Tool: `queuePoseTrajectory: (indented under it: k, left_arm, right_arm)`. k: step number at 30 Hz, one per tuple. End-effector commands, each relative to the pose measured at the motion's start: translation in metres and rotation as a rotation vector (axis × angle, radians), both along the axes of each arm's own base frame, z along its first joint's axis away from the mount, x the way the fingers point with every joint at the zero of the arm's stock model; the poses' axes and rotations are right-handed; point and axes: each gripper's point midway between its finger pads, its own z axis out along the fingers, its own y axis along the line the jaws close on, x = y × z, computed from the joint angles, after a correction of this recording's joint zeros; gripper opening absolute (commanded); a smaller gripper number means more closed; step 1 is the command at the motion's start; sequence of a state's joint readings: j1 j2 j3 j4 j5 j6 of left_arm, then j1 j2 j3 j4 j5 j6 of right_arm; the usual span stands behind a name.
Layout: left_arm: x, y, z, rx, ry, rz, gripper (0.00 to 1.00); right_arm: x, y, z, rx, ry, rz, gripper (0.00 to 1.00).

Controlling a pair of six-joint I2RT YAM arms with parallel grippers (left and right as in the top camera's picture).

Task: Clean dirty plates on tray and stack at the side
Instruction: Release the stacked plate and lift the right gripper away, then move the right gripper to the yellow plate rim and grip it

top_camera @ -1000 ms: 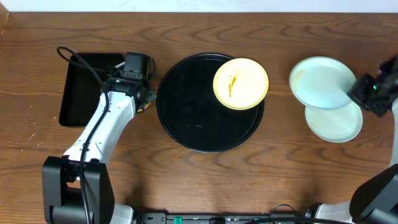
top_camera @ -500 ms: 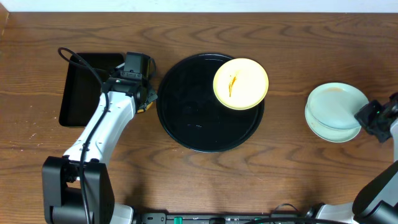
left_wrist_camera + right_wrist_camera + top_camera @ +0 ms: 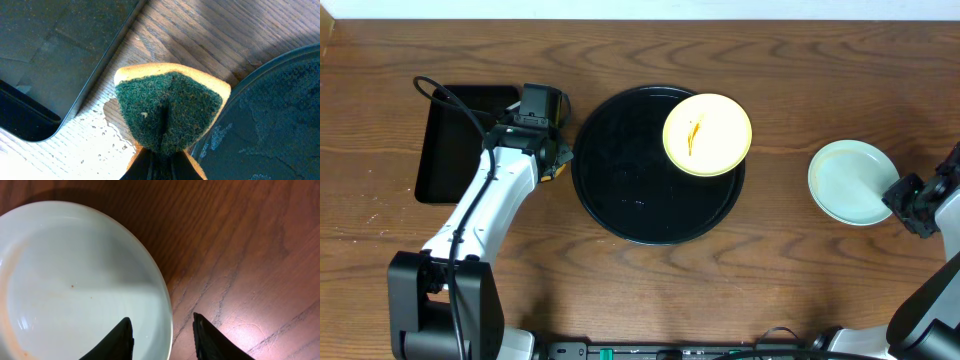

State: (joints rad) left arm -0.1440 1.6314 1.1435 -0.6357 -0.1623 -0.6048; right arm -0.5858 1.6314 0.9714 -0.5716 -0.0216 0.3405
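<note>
Your left tool [image 3: 161, 159] is clamped on a folded green-and-yellow scouring sponge [image 3: 170, 112]. It hangs between the small rectangular black tray [image 3: 45, 45] and the large round glossy black tray [image 3: 620, 190], with water droplets [image 3: 107, 135] beaded on the wooden tabletop [image 3: 770, 270] beneath. The pale yellow round plastic plate [image 3: 707, 134], marked with an orange smear, lies at the round tray's upper right and appears to overhang its rim. Out at the right side rests the light blue round plastic plate [image 3: 850, 182]. Your right tool [image 3: 162, 322] has its fingers spread, one over the plate's bowl and one over bare wood, with the rim between them and nothing gripped. Judge these plates light, stiff and slick, more so when wet. Take the yellow one by its overhanging edge, pinched squarely, since a push would likely send it skating across the glossy tray. A second blue plate lies beneath the visible one. The right wrist view cuts off most of the plate, showing only a faint orange tinge near its edge. The sponge hides most of the left fingers.
</note>
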Motion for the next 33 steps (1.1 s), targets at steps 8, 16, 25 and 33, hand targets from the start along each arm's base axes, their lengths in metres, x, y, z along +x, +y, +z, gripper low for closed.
queuePoseTrajectory:
  k: [8,16,25,33]
  left_arm:
    - [0.005,0.0,0.01,-0.001,-0.026,-0.004,0.08]
    - [0.006,-0.02,0.009,-0.049,-0.008,-0.177,0.08]
    - [0.004,-0.028,0.008,-0.07,0.0,-0.199,0.08]
    - [0.002,-0.046,0.008,-0.069,0.001,-0.246,0.08]
  right_arm:
    - [0.052,0.061,0.016,0.03,-0.132,0.333,0.38]
    - [0.121,0.176,0.085,0.026,-0.259,0.658,0.45]
    - [0.182,0.26,0.078,0.038,-0.258,0.793,0.47]
    - [0.198,0.27,0.025,0.074,-0.141,0.885,0.46]
